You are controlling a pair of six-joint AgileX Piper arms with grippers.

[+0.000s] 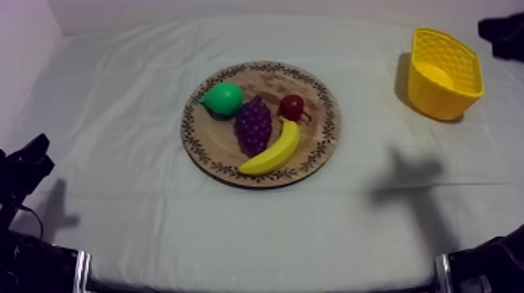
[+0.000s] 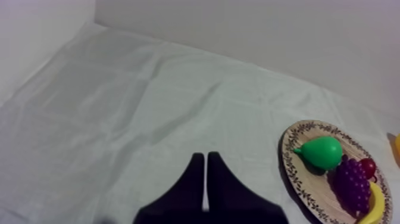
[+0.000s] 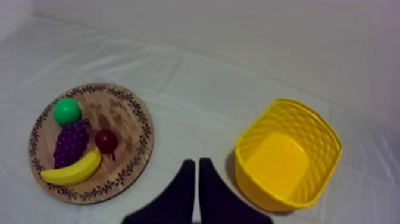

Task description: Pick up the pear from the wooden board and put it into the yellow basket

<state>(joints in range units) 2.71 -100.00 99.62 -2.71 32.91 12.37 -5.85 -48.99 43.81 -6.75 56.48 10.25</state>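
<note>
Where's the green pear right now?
The green toy pear lies on the round wooden board, at its upper left edge in the top view, beside the purple bunch of grapes.

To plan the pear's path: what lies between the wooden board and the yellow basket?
Only bare cloth lies between the wooden board and the yellow basket; the top view and the right wrist view both show it.
</note>
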